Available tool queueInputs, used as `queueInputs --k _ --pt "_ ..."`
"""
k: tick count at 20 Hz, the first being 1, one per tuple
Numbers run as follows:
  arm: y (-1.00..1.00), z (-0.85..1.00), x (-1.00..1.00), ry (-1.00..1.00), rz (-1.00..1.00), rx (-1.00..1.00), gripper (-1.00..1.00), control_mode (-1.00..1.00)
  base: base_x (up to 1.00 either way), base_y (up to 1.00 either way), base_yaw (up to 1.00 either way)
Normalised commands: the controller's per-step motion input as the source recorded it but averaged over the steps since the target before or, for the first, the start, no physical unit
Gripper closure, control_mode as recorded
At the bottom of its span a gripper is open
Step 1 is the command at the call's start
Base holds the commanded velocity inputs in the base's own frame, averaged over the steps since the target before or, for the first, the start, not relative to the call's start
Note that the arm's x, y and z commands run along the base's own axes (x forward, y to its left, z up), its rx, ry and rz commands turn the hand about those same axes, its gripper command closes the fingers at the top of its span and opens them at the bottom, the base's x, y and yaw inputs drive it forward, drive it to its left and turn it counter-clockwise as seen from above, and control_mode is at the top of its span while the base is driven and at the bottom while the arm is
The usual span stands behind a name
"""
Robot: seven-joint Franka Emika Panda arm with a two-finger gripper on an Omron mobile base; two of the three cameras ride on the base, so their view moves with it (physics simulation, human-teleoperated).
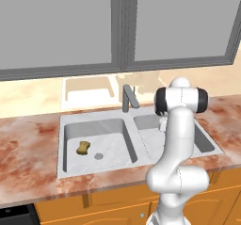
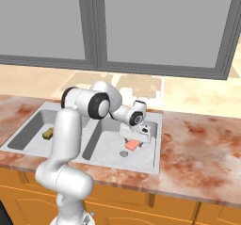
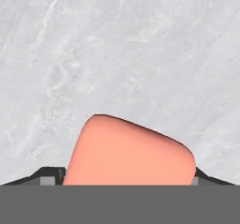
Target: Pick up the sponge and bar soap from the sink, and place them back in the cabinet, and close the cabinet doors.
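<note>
A: Fingers — what's their status?

B: Apart, one tip on each side of the bar soap. In the hand view the pink block sits right between the two dark tips, its sides just at or beside them. Can't confirm contact; I wouldn't call it a grip yet.

A: Orientation of the block against the jaws?

B: Its long axis runs roughly across the hand view, tip to tip, slightly skewed, far edge sloping down to one side. So the jaws span its length, not its width. That's the relation the closing move turns on: the block is wide for that span, little margin.

A: Where is it in the room?

B: On the floor of the right basin of the sink, just beside the round drain. The gripper points down on it from above.

A: And the sponge?

B: Sponge lies in the left basin, near that basin's drain, well apart from the hand. Not this move's concern.

A: Risk?

B: My guess: the skew may let the soap twist as the jaws close.
</note>
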Motion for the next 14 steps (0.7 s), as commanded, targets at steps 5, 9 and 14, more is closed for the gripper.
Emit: queueInputs --k 5,9,14 --pt "0.00 0.32 -0.08 0.00 0.00 0.00 1.00 -1.00 0.00 0.00 0.00" --pt "0.00 0.33 -0.16 0.00 0.00 0.00 1.00 -1.00 0.00 0.00 0.00" --pt "0.08 0.35 -0.19 0.00 0.00 0.00 1.00 -1.00 0.00 0.00 0.00"
